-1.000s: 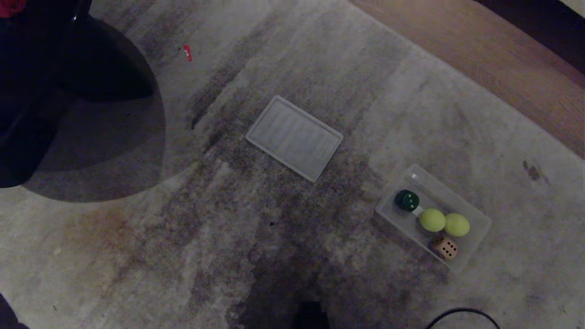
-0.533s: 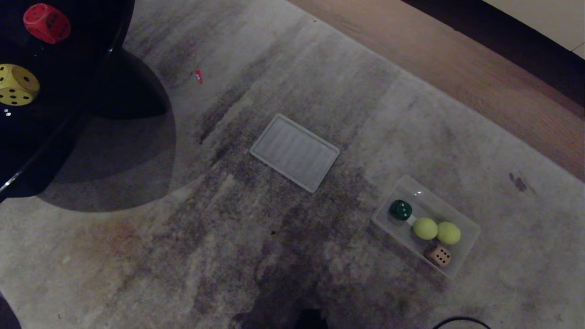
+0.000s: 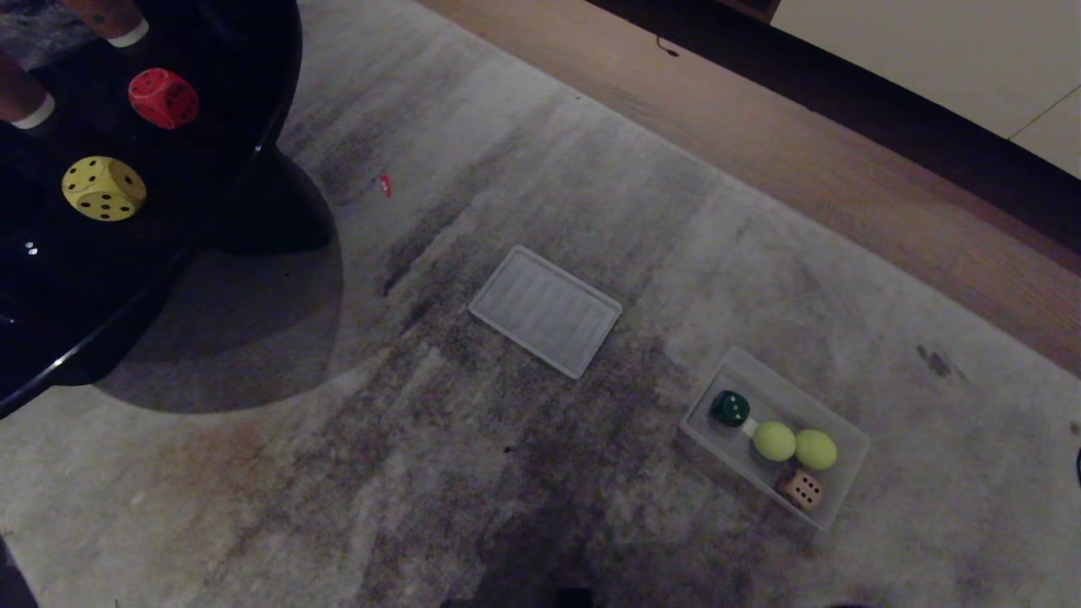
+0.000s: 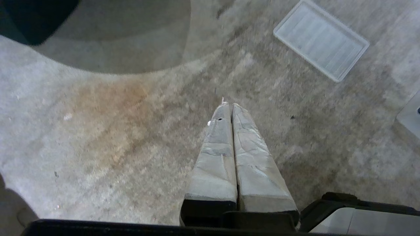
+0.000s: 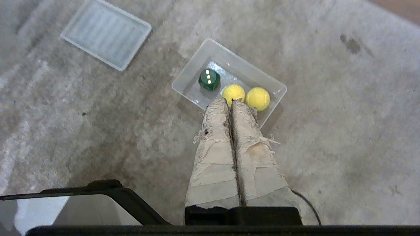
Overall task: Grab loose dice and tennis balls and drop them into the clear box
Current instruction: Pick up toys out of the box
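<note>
The clear box [image 3: 764, 382] sits on the rug at the right. It holds a dark green die [image 3: 729, 408], two tennis balls [image 3: 774, 441] [image 3: 816, 449] and a tan die [image 3: 801, 490]. A red die [image 3: 164, 98] and a yellow die [image 3: 103, 187] lie on the round black table [image 3: 228, 143] at the far left. Neither gripper shows in the head view. My right gripper [image 5: 230, 100] hangs shut and empty above the clear box [image 5: 192, 84], hiding the tan die there. Over bare rug, my left gripper [image 4: 229, 104] is shut with nothing in it.
A flat ribbed clear panel [image 3: 545, 311] lies on the rug between table and box. A small red scrap [image 3: 385, 185] lies near the table's base. A wooden floor strip [image 3: 844, 169] and a dark baseboard run beyond the rug. A black cable [image 5: 306, 205] lies near the box.
The whole head view has shifted: the camera has tilted up, bringing the black table with the red and yellow dice into sight. The box, its contents and the panel have not moved.
</note>
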Controlling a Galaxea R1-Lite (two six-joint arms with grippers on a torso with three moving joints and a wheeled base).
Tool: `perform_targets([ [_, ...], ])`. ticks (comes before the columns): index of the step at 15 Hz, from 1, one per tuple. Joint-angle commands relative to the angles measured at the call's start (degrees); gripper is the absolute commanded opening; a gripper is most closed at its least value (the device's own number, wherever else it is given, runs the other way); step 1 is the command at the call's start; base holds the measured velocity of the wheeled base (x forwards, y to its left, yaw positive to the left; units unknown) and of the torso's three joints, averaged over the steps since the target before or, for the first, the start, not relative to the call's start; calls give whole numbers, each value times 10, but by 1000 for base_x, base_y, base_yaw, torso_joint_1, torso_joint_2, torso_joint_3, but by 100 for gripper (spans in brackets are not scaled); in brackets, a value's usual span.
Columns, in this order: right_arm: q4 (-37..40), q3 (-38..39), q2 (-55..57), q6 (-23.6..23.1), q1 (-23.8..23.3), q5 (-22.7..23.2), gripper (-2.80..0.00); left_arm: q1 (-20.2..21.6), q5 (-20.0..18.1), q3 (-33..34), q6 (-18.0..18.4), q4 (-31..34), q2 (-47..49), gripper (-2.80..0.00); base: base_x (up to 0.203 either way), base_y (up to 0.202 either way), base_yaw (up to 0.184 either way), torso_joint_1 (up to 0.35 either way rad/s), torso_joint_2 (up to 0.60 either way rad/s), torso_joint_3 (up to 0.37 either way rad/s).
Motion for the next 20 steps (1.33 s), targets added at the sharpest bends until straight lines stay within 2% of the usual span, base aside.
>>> perform_targets([
  [1, 0, 6, 1, 0, 0, 0, -280, 0, -1, 1, 3, 0, 1, -280, 0, 0, 0, 3, 2, 198],
  [8, 0, 6, 1, -1, 0, 0, -280, 0, -3, 1, 16, 0, 1, -280, 0, 0, 0, 1, 2, 202],
  [20, 0, 6, 1, -2, 0, 0, -280, 0, -3, 1, 16, 0, 1, -280, 0, 0, 0, 2, 3, 205],
])
